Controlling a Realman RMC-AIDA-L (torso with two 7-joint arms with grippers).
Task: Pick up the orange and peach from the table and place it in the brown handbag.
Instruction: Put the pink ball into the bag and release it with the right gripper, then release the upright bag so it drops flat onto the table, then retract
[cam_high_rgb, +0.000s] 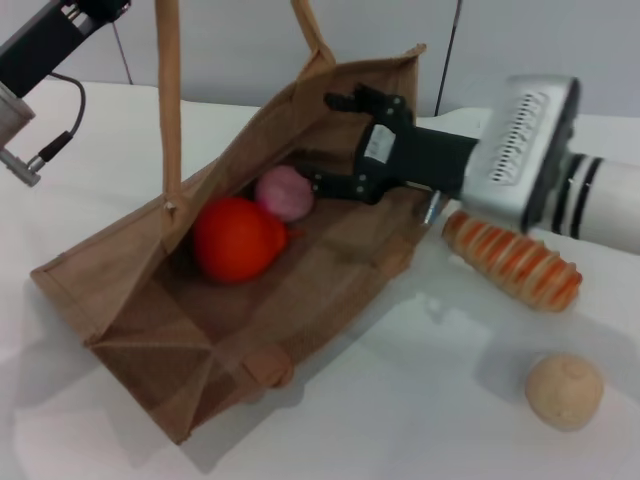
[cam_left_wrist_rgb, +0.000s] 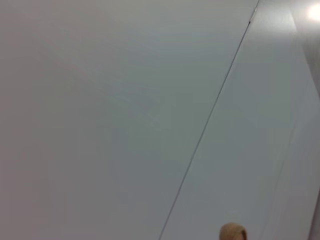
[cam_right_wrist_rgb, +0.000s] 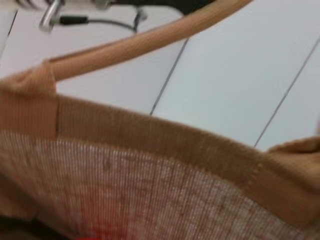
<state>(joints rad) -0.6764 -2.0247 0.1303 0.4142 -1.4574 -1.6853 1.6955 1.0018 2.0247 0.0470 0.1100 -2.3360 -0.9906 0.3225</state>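
Observation:
The brown handbag (cam_high_rgb: 200, 330) lies tilted on the white table with its mouth open toward me. The orange (cam_high_rgb: 235, 238) and the pink peach (cam_high_rgb: 284, 192) rest inside it, touching each other. My right gripper (cam_high_rgb: 322, 138) is open and empty at the bag's mouth, just right of the peach and apart from it. My left arm (cam_high_rgb: 45, 45) is at the far upper left; one bag handle (cam_high_rgb: 168, 90) rises taut toward it and out of the picture. The right wrist view shows the bag's woven wall (cam_right_wrist_rgb: 150, 175) and a handle (cam_right_wrist_rgb: 140, 42) close up.
A striped orange and cream oblong item (cam_high_rgb: 512, 260) lies on the table right of the bag, under my right arm. A beige rough ball (cam_high_rgb: 565, 392) sits at the near right. The left wrist view shows a wall and a tan handle tip (cam_left_wrist_rgb: 233, 231).

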